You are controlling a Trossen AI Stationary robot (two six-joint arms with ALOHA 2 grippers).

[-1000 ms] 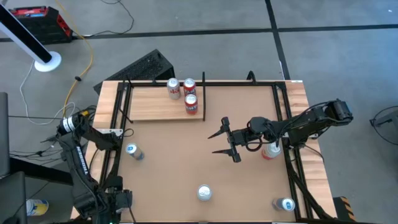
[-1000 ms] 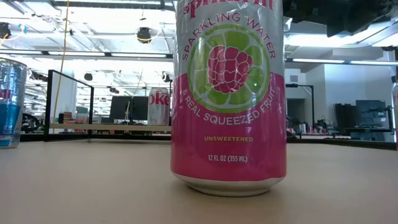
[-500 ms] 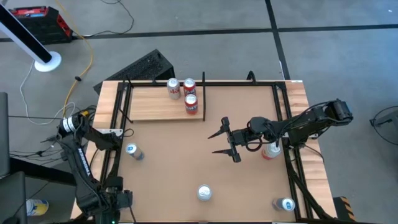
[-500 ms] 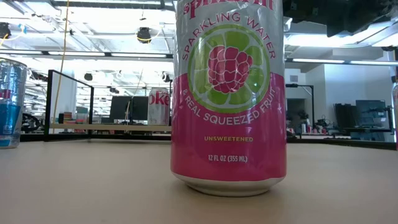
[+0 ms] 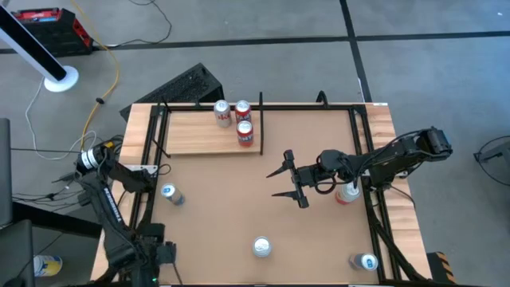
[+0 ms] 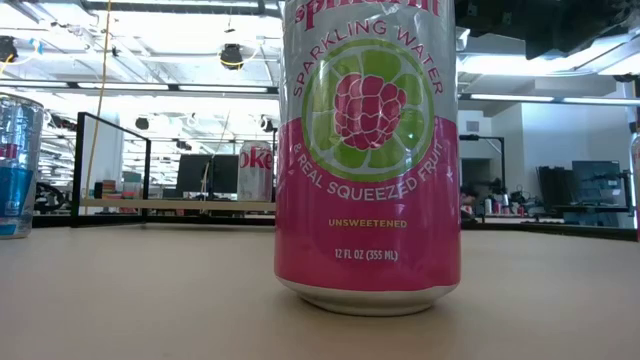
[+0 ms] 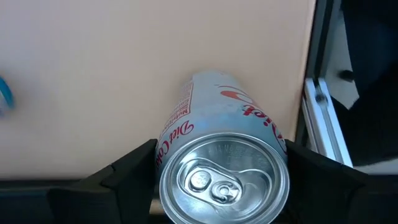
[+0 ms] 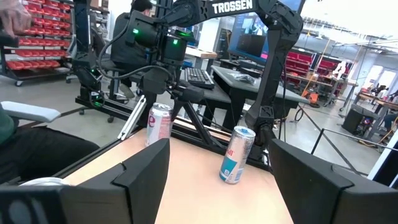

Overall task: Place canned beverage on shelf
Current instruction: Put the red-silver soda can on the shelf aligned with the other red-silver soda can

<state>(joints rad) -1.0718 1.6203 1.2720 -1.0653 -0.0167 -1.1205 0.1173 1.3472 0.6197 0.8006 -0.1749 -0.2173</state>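
Note:
A Diet Coke can (image 7: pixel 224 180) stands upright at the table's near left corner. My left gripper (image 5: pixel 157 257) points down over it, with one finger on each side of the can's top. The left wrist view shows this can (image 8: pixel 158 123) under that gripper. The shelf (image 5: pixel 191 131) lies at the far left and three cans (image 5: pixel 243 119) stand on it. My right gripper (image 5: pixel 272 182) hovers open and level over mid-table, holding nothing. My left gripper comes at the can from above, its fingers (image 7: pixel 127 180) close beside the upper wall (image 7: pixel 174 134) on both sides. The can's top hides their inner faces, so I cannot tell whether they touch. The can stands upright on the table.
A pink sparkling water can (image 5: pixel 262 247) stands near the front edge. A blue can (image 5: pixel 170 193) stands at the left. One can (image 5: pixel 347 194) is under my right arm, another (image 5: pixel 365 261) is at the near right corner. Black rails (image 5: pixel 362 135) frame the table.
My left gripper has shifted a little toward the table's right edge at the near left corner. My right arm and all the cans have kept still.

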